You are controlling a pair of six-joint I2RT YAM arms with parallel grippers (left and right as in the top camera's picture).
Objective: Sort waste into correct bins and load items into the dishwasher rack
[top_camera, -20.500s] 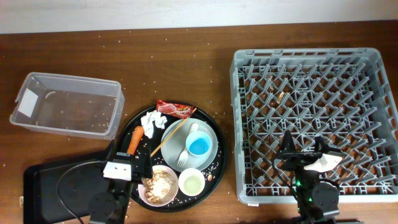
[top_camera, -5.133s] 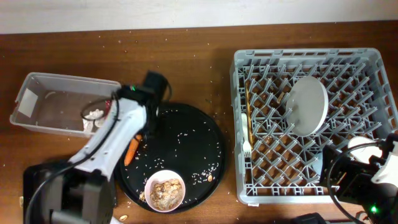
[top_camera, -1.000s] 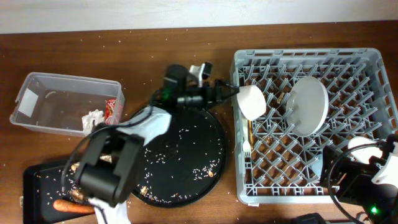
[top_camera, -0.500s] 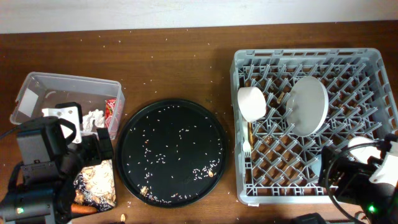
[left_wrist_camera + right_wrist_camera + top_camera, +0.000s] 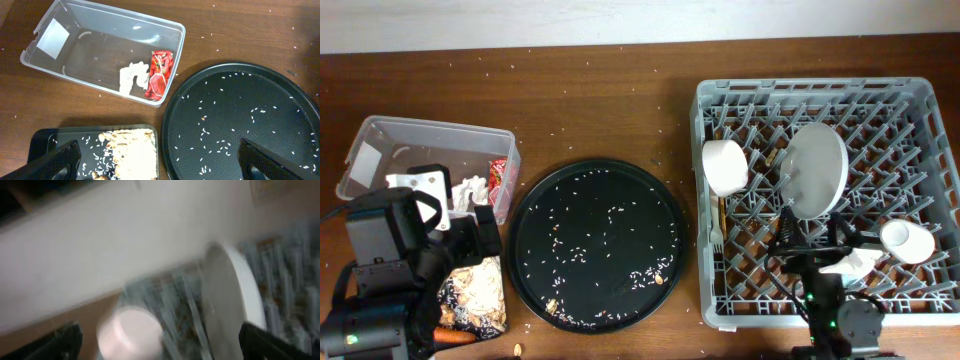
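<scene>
The clear tub (image 5: 380, 150) holds the white tissue (image 5: 470, 190) and red wrapper (image 5: 498, 178); the left wrist view shows the tub (image 5: 100, 55), tissue (image 5: 131, 79) and wrapper (image 5: 160, 74) too. Beige scraps (image 5: 475, 295) and the carrot (image 5: 450, 337) lie on the flat black tray (image 5: 45, 145). The rack (image 5: 920, 100) holds the upright plate (image 5: 815, 170), a white bowl (image 5: 725, 165), a white cup (image 5: 907, 240), the fork (image 5: 716, 235) and chopsticks (image 5: 723, 208). My left gripper (image 5: 470, 232) is open and empty above the flat tray. My right gripper (image 5: 810, 238) is open and empty over the rack's front.
The large round black tray (image 5: 595, 245) lies between the bins and the rack, strewn with rice grains. Crumbs dot the wooden table. The right wrist view is blurred and shows the plate (image 5: 230, 295) and bowl (image 5: 130, 330). No light blue cup shows.
My right arm has moved from the rack's front right corner to its front middle, and a white cup now lies free in the rack. The left arm has stayed still since half a second ago.
</scene>
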